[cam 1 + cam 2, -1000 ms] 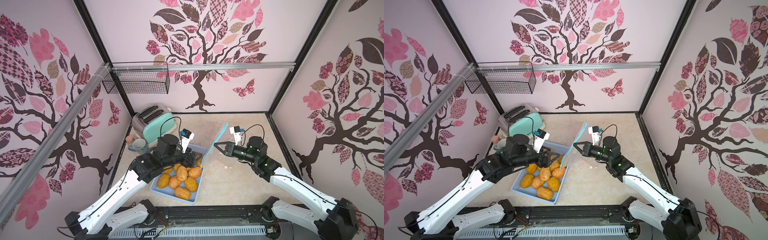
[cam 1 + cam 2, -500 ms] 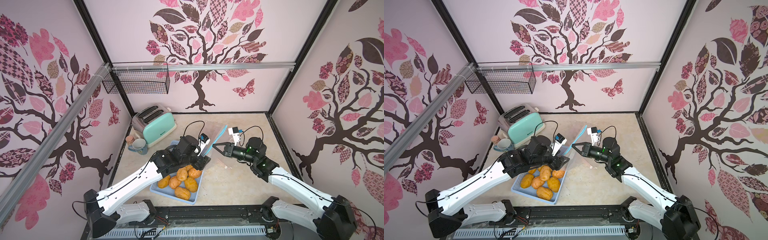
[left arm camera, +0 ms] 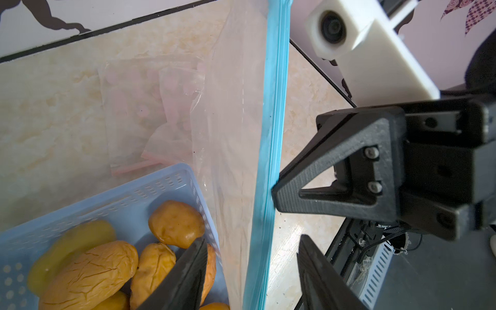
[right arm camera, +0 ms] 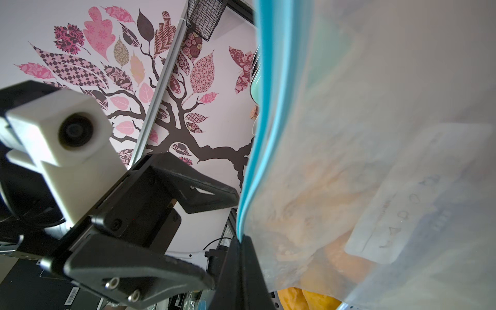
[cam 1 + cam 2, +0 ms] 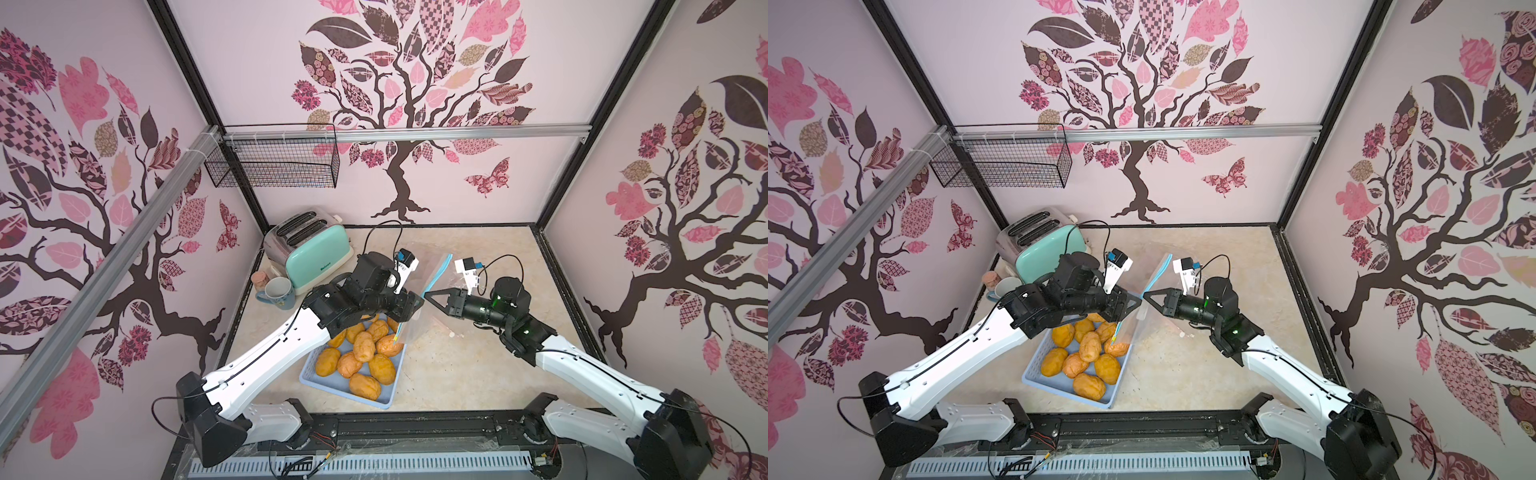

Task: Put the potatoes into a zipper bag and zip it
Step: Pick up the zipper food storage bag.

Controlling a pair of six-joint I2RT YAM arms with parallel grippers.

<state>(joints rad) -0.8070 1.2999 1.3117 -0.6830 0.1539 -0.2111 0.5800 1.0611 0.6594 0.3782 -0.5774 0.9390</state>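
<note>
Several wrinkled orange-yellow potatoes point(image 5: 365, 353) point(image 5: 1088, 349) point(image 3: 88, 271) lie in a light blue tray point(image 5: 376, 405) point(image 5: 1034, 376). A clear zipper bag with a blue zip strip point(image 5: 436, 274) point(image 5: 1158, 274) point(image 3: 268, 134) point(image 4: 349, 134) hangs upright by the tray's right side. My right gripper point(image 5: 428, 294) point(image 5: 1146, 294) point(image 3: 275, 193) point(image 4: 241, 241) is shut on the strip's edge. My left gripper point(image 5: 415, 305) point(image 5: 1133, 303) point(image 3: 252, 271) point(image 4: 224, 239) faces it, with its jaws apart on either side of the same strip, lower down, not touching it.
A mint toaster point(image 5: 311, 249) stands at the back left, with a mug point(image 5: 278, 291) in front of it. A wire basket point(image 5: 274, 162) hangs on the rail above. A second small clear bag with a pink zip point(image 3: 150, 120) lies flat on the table behind the tray.
My left arm has swung right from over the tray to the bag's edge, and its jaws have narrowed around the strip. The right gripper has kept its hold on the bag, nearly still.
</note>
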